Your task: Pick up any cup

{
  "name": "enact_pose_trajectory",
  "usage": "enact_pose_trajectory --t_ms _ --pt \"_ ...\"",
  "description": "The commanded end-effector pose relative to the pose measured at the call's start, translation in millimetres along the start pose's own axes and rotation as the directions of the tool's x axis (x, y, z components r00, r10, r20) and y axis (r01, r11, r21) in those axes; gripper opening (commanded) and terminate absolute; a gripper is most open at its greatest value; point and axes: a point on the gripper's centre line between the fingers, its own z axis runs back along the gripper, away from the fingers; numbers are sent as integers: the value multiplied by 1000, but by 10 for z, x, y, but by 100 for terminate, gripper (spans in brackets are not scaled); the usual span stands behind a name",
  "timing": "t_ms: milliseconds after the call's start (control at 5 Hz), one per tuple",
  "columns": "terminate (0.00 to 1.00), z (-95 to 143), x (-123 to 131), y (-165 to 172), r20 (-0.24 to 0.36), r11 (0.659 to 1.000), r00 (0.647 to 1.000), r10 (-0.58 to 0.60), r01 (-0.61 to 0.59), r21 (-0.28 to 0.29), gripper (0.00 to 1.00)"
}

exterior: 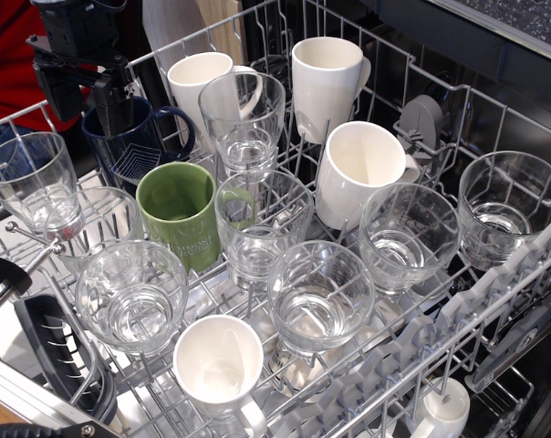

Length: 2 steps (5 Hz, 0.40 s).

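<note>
Gripper (111, 96) at rack's back-left corner, open at navy mug (139, 146) rim, mug upright directly beneath.

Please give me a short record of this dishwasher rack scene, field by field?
setting: wire dishwasher rack holding cups and glasses, mouths up
gripper: black gripper at top left, over the navy mug; open
mugs: navy, green mug, four white mugs, one at front
glasses: about nine clear ones, such as the middle glass
task state: no cup lifted yet
</note>
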Motion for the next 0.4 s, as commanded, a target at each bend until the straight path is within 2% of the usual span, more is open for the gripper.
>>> enact_pose_trajectory --t_ms 0,200 --pt "0 0 0 0 0 1000 1000 0 0 0 100" --pt "0 -192 11 15 9 1000 1000 21 -21 -16 100"
